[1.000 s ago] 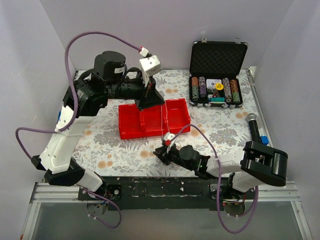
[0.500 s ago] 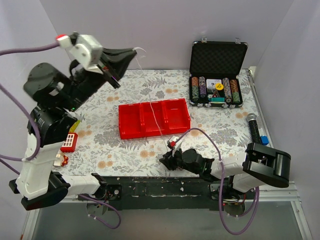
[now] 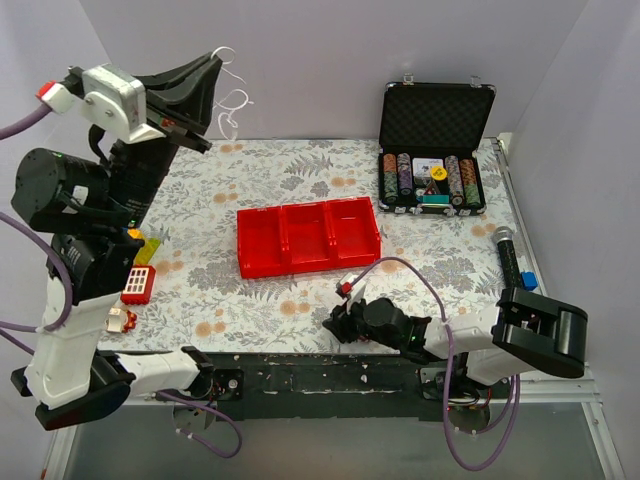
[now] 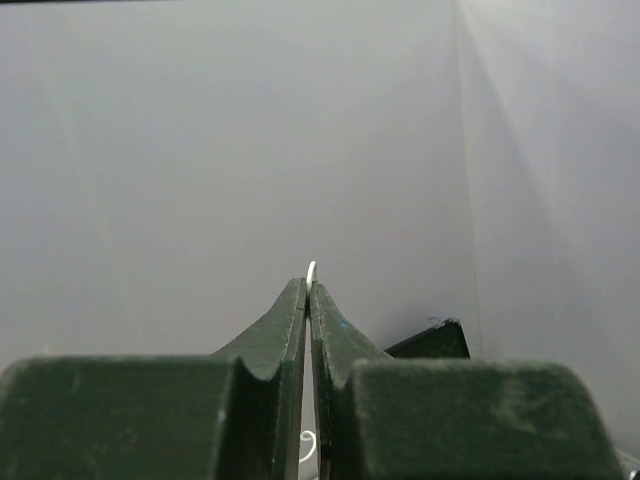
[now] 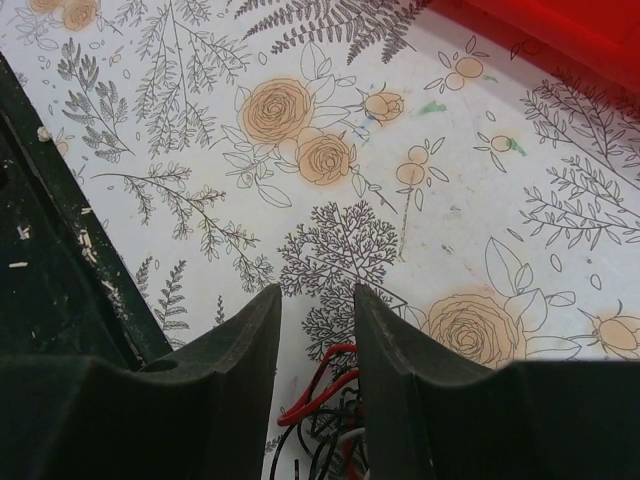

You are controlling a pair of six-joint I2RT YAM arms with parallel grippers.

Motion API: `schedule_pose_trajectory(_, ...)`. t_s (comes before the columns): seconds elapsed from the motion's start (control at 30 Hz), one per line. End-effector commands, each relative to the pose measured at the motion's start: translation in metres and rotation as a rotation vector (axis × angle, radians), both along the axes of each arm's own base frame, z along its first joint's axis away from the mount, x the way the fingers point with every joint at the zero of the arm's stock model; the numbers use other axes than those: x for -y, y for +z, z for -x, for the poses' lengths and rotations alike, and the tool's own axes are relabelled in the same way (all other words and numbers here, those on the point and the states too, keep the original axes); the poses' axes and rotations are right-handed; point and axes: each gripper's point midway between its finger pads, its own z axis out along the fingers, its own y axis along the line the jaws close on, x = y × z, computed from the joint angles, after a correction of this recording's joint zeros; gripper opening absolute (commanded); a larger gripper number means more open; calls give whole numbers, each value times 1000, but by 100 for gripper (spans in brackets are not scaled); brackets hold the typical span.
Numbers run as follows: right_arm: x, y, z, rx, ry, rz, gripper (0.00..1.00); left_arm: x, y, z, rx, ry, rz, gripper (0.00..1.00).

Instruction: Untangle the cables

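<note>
My left gripper [image 3: 216,60] is raised high at the upper left, well above the table. Its jaws are shut on a thin white cable [image 3: 232,100] that curls and hangs below the fingertips. In the left wrist view the shut gripper [image 4: 309,286] shows the white cable's tip [image 4: 312,269] poking out at the top. My right gripper [image 3: 334,322] lies low on the table near the front edge. In the right wrist view it [image 5: 317,292] is open, and a tangle of red, black and white cables [image 5: 325,395] lies between its fingers, touching the right finger [image 5: 385,330].
A red three-compartment tray [image 3: 308,237] sits mid-table. An open black case of poker chips [image 3: 435,150] stands at the back right. A black microphone [image 3: 508,255] lies at the right edge. A small red object [image 3: 139,284] lies at the left. The black front rail [image 5: 60,290] is close to my right gripper.
My left arm rose from the red tray and swung up and left, pulling the white cable clear of the table. My right gripper stayed low, shifting only slightly.
</note>
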Motion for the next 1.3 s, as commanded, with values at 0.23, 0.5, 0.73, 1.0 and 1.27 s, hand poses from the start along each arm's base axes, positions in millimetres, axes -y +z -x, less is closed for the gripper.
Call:
schedule_pose_trajectory(0.23,5,37,-3,58,-9,-59,42,1,-67,-26,-107,95,-76,0)
schedule_pose_trajectory(0.5,11,57,-7,95,-26,-82,42,2,-99,-33,-142,120,-118,0)
schedule_pose_trajectory(0.73,19,56,-9,98,-54,-82,42,9,-117,-41,-170,123,-149,0)
schedule_pose_trajectory(1.0,21,58,-10,100,-64,-90,42,7,-170,-64,-226,222,-205,0)
schedule_pose_trajectory(1.27,26,60,-9,105,-71,-91,42,5,-225,-80,-264,279,-277,0)
